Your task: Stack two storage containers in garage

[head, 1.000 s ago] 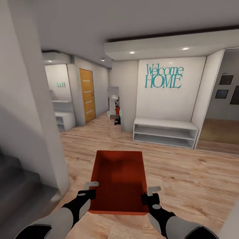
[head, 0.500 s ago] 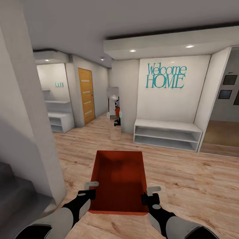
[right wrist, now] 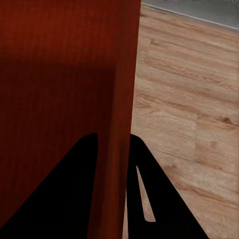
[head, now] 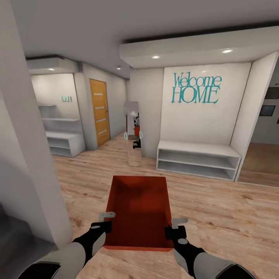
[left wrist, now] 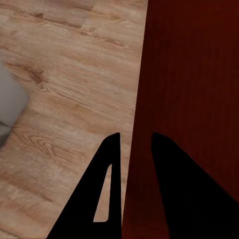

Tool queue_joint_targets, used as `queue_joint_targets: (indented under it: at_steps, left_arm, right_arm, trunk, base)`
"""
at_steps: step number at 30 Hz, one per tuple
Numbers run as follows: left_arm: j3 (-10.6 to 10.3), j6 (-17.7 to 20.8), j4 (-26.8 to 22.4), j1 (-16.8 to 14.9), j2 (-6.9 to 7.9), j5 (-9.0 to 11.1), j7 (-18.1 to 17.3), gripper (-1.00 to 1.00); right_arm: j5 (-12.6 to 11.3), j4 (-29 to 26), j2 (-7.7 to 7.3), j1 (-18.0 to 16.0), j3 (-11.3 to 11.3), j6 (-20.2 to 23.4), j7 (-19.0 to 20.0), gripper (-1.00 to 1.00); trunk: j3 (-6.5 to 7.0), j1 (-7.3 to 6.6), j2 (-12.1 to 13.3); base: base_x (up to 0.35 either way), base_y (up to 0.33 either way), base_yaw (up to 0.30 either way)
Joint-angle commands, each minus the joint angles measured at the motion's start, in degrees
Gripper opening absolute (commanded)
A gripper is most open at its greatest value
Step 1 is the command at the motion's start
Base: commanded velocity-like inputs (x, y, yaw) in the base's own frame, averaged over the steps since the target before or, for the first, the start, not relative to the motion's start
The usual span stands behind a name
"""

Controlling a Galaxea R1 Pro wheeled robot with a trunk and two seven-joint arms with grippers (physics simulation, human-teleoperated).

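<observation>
Carried load: we held one storage container, an orange-red lidless bin, out in front of the trunk above the light wood-plank floor, its open side up.
Left pincer: it was clamped on the container's left long wall near the near corner; in the left wrist view one finger sat outside the wall and the other inside, with the wall edge between them.
Right pincer: it was clamped on the right long wall in the mirrored spot; in the right wrist view the wall rose between the inner and the outer finger.
Reason for the hold: we judged that a grip on both opposite walls kept the bin level and stopped it swinging while the base rolled, which one pincer at a corner could not do.
Reason for the height: carried low and close, the container left our forward sight line free.
Surroundings: ahead stood a white wall with the teal lettering "Welcome HOME", a low white open shelf beneath it, a narrow mirror beside it, and a wooden door further left.
Stage of the task: transit, in our judgement; no concrete floor or car lay ahead, so the garage was not yet reached.
Second container: we could not say where it stood.
</observation>
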Motion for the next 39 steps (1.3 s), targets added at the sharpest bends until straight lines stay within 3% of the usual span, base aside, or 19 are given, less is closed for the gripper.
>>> queue_joint_targets:
  at_steps: [1,39]
  left_arm:
    - [-0.2,0.2,-0.1,0.0,0.08,-0.3,0.7,-1.0]
    - [-0.2,0.1,0.0,0.0,0.08,-0.3,0.7,-1.0]
  right_arm:
    - [0.7,-0.3,0.04,-0.1,-4.9,0.1,0.0,-1.0]
    - [0.8,-0.3,0.04,-0.1,-4.9,0.2,0.0,-1.0]
  trunk:
    - [-0.1,0.05,-0.1]
    - [-0.1,0.05,-0.1]
  base:
    - [0.322,0.0,0.0]
    - [0.322,0.0,0.002]
